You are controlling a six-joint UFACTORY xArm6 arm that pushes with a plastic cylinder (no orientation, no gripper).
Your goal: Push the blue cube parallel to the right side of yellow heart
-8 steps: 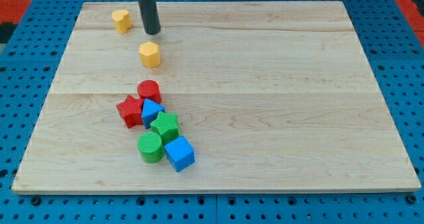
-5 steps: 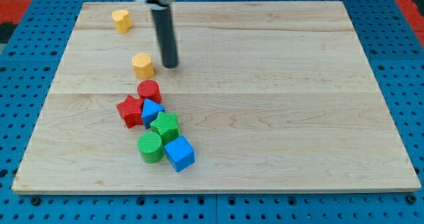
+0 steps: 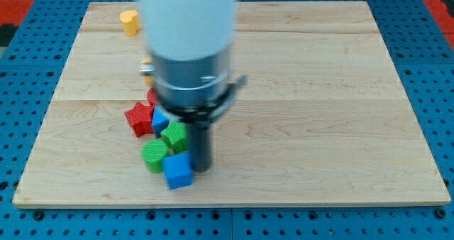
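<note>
My tip (image 3: 201, 167), a bare rod with nothing to open or grasp, presses against the right side of the blue cube (image 3: 177, 171) near the bottom of the surface (image 3: 319, 126). The cube touches the green cylinder (image 3: 154, 155), and the yellow heart (image 3: 128, 20) sits well apart at top left.

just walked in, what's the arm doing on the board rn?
My tip sits against the right side of the blue cube near the view's bottom, beside the green cylinder and green star. The yellow heart sits far off at the top left, so the cube is nowhere near its goal.
</note>
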